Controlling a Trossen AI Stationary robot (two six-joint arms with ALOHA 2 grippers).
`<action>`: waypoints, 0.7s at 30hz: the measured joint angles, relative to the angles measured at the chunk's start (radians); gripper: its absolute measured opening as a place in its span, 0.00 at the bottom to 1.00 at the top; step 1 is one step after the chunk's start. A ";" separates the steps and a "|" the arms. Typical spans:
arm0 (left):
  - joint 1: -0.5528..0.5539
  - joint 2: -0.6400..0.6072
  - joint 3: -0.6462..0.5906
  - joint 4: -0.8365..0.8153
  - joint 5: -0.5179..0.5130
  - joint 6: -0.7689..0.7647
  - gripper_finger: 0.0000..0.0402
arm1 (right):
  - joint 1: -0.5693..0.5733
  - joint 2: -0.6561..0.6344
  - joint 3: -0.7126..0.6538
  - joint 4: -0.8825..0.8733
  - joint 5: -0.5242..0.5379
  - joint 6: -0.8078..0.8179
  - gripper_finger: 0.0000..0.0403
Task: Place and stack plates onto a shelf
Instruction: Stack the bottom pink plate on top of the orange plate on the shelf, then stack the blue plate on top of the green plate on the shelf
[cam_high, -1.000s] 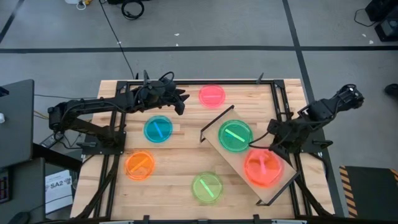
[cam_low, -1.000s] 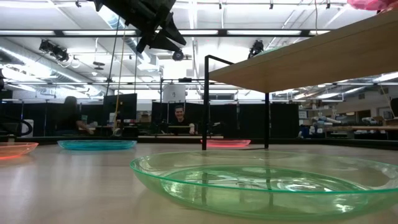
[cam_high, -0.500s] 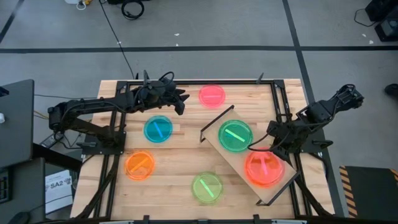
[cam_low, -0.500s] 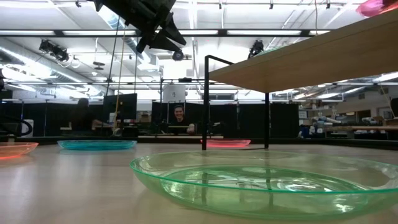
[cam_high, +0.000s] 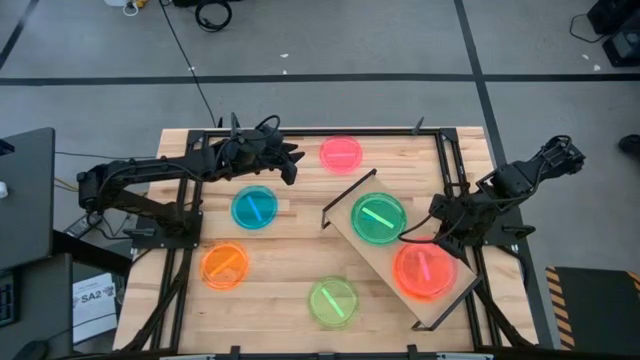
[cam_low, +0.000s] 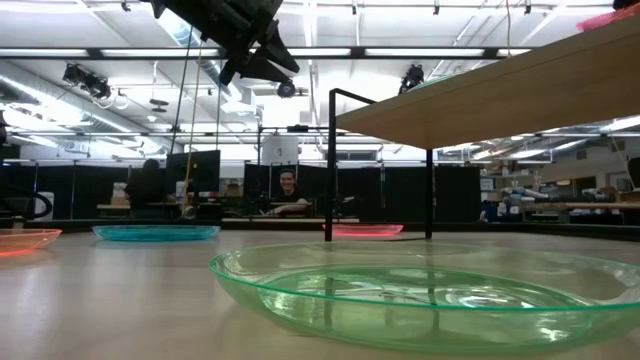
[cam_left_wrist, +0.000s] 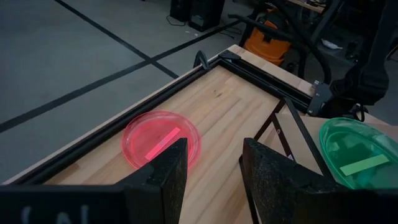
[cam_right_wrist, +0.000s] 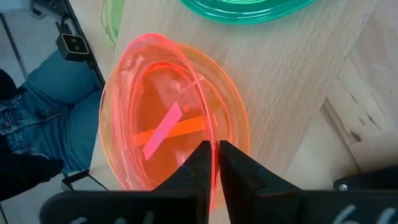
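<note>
The right gripper (cam_right_wrist: 214, 163) pinches the rim of a translucent pink plastic plate (cam_right_wrist: 163, 134), nested on an orange one atop the light-wood shelf (cam_high: 385, 262), fingers barely parted, seemingly for stacking.

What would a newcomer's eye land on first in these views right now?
Probably the glowing pink-on-orange plate stack at the near end of the shelf, with the right gripper at its rim. Next, the green plate beside it on the shelf, and the left gripper hovering open near the lone pink plate.
</note>
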 joint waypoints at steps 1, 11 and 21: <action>0.000 0.000 0.000 0.000 0.000 0.000 0.40 | 0.000 0.000 0.000 0.000 0.000 0.000 0.11; 0.000 0.000 0.000 0.000 0.000 0.000 0.40 | 0.000 0.000 0.000 0.000 0.000 0.001 0.24; 0.000 0.000 0.000 0.000 0.000 0.000 0.40 | 0.000 0.000 0.000 0.000 -0.001 0.002 0.32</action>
